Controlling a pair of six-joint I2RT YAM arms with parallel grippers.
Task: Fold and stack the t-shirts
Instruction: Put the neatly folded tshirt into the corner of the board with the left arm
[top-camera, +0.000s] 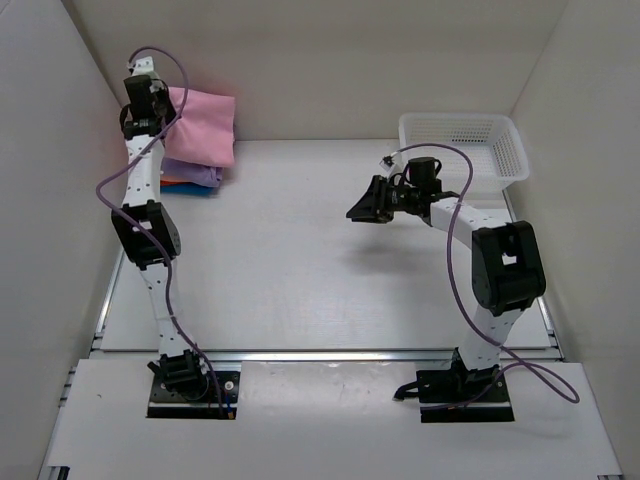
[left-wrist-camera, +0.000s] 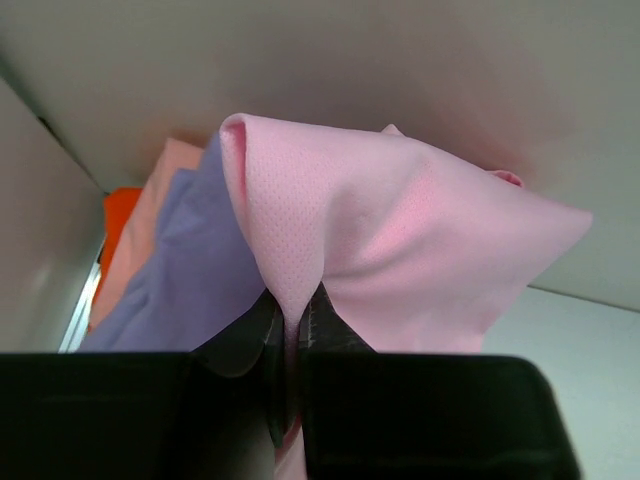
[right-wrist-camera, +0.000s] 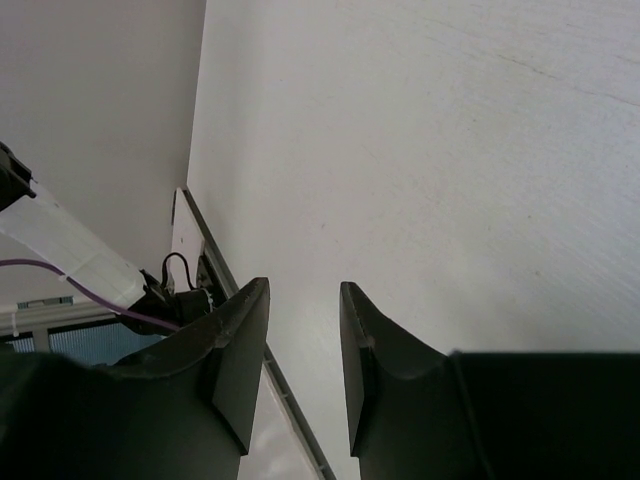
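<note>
Your left claw (top-camera: 168, 112) is clenched on the light pink t-shirt (top-camera: 205, 125). In the left wrist view the two dark fingers (left-wrist-camera: 245, 340) meet on a pinched ridge of the pink cloth, with no gap showing between them, so the left claw (left-wrist-camera: 293, 310) is grasping that shirt. From the pinch, the pink t-shirt (left-wrist-camera: 400, 240) rises and fans out ahead of the claw and to its right, and one corner reaches far out to the right. Just left of the claw and under the pink cloth lies the lavender t-shirt (left-wrist-camera: 190, 270). Past it, further left, you can see the edge of the orange t-shirt (left-wrist-camera: 120, 215). In the top view the pink shirt drapes over the pile directly in front of the left claw. The lavender t-shirt (top-camera: 192, 172) peeks out below the pink one, on the side nearer the arm bases, and a sliver of the orange t-shirt (top-camera: 172, 184) shows under that. In the left wrist view you can make out a peach layer between the lavender and orange t-shirts. Your right claw (top-camera: 362, 212) is released. In the right wrist view its fingers (right-wrist-camera: 240, 350) stand apart with nothing between them, and the right claw (right-wrist-camera: 305, 300) looks onto bare white table (right-wrist-camera: 450, 150). This claw hovers well apart from the shirts, which sit far off to its left. The white mesh basket (top-camera: 505, 160) stands behind it, off to its right.
</note>
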